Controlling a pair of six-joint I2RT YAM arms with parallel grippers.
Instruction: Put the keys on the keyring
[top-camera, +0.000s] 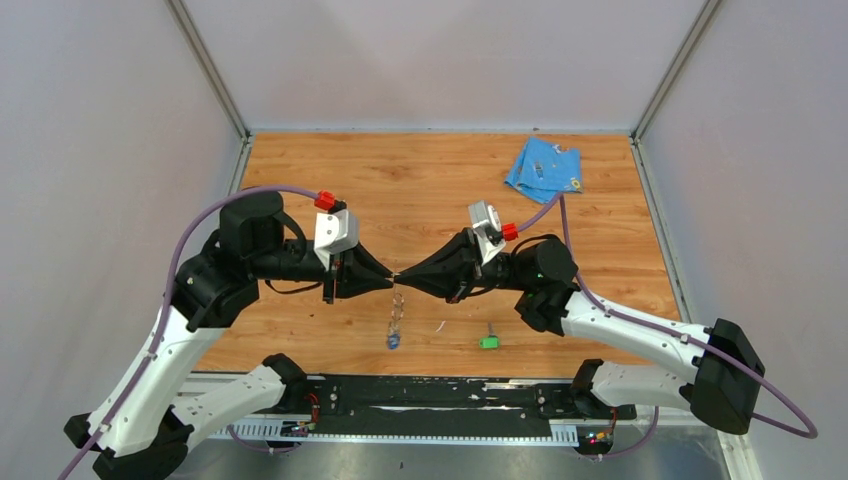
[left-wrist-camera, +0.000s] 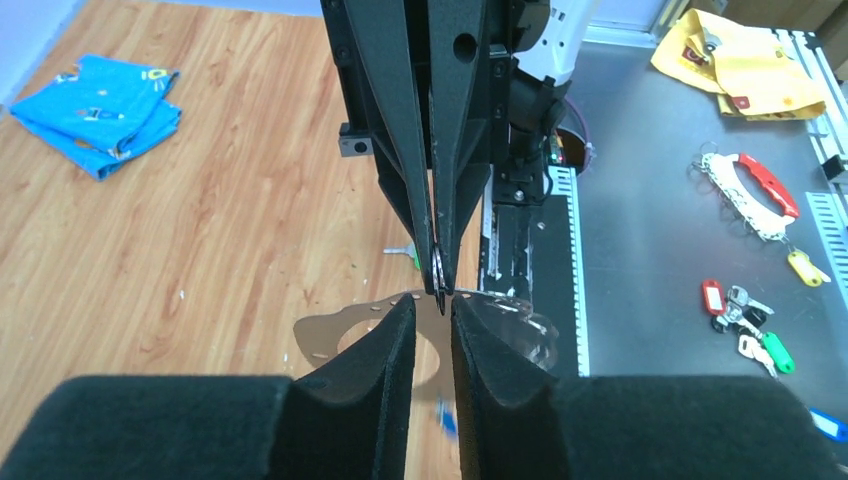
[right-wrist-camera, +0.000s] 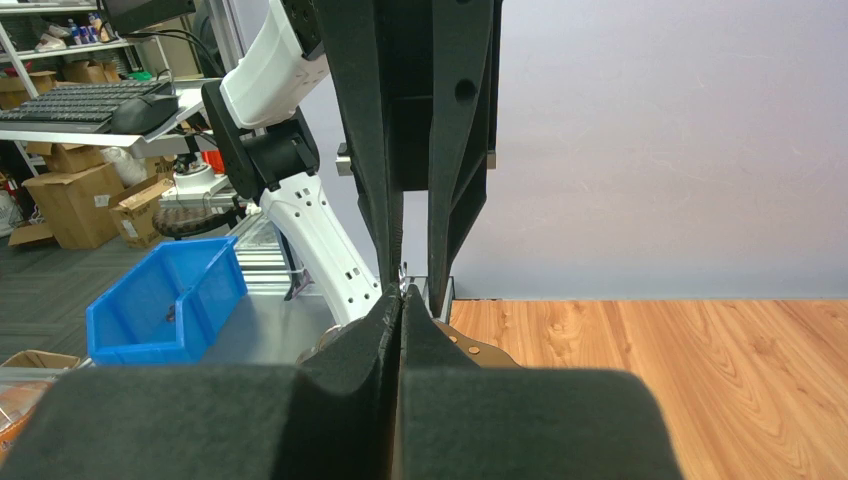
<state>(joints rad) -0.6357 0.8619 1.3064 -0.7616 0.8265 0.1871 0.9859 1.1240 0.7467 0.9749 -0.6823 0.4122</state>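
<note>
The two grippers meet tip to tip above the table (top-camera: 420, 190). The right gripper (top-camera: 408, 277) is clamped shut on the top of the keyring (top-camera: 398, 305), and the left gripper (top-camera: 390, 279) is narrowly open astride the same band. The ring hangs straight down with the blue key (top-camera: 393, 342) seemingly at its foot, while the green key (top-camera: 488, 342) lies on the table off to the right, nearer the right arm.

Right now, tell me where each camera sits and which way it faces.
Top external: above, behind the bases, looking down on the wooden table; both arms, left gripper facing right gripper.
Left wrist: looks past its own fingers at the right gripper and table.
Right wrist: looks past its own fingers at the left arm and room.
Shared: top and left wrist see the light-blue cloth.
</note>
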